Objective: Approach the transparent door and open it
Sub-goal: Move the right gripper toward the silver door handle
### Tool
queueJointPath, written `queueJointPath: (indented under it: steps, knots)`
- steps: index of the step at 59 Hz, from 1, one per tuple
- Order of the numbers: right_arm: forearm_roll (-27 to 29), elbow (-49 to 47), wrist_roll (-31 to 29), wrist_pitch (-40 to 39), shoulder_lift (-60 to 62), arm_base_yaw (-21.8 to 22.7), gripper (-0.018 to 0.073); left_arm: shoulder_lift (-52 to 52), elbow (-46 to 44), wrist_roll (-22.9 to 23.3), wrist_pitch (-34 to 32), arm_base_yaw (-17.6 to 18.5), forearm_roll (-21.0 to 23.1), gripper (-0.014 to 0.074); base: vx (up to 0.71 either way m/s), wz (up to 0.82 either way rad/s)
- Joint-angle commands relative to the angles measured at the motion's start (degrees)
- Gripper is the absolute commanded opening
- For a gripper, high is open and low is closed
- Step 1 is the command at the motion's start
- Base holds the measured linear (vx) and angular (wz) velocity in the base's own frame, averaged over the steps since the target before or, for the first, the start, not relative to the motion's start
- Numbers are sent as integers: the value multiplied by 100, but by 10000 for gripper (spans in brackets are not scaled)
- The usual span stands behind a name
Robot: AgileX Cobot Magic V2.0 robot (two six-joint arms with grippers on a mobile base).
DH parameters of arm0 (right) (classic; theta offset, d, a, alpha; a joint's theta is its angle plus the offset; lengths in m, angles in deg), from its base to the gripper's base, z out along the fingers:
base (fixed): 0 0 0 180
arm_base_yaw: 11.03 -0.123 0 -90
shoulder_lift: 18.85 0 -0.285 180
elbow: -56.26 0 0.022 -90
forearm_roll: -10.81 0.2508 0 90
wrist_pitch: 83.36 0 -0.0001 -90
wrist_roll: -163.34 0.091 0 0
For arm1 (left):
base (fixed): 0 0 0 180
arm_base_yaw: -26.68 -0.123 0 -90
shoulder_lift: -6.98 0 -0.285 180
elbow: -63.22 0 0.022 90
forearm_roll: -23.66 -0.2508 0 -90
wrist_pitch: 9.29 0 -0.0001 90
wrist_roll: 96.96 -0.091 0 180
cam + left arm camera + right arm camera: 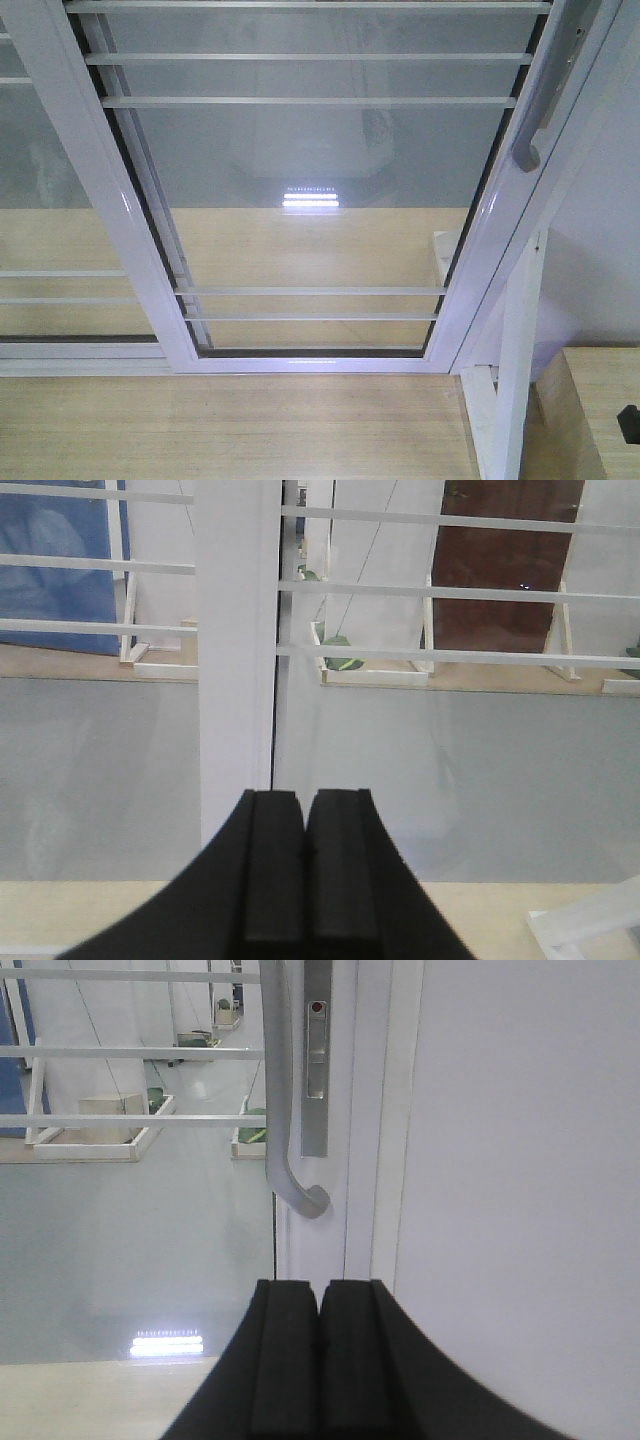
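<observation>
The transparent door (310,200) fills the front view: clear glass in a white frame with thin horizontal white bars. Its curved grey handle (545,100) runs down the right stile. In the right wrist view the handle (285,1110) hangs beside a grey lock plate (316,1060), just above and ahead of my right gripper (319,1290), which is shut and empty, short of the stile. My left gripper (304,800) is shut too, holding nothing, and faces the white left stile (235,660) of the door. Only the tip of my right gripper shows in the front view.
A neighbouring white-framed glass panel (40,180) stands to the left. A white wall (520,1160) lies right of the door frame. Light wooden floor (230,430) runs up to the bottom track. A white post (515,370) and a wooden surface (600,400) sit at lower right.
</observation>
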Motion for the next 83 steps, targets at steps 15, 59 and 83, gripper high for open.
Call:
queueJointPath:
  steps: [15, 59, 83]
  knots:
    - [0, 69, -11, -659, -52, 17, -8, -102, 175, 33, -768, 16, 7, -6, 0, 0]
    - [577, -311, 387, -2458, -69, 17, -8, -160, -840, 85, -2156, 16, 130, -6, 0, 0]
    - [-417, -2722, 224, -147, -2083, 17, -8, -2165, -2640, 16, -895, 16, 158, -6, 0, 0]
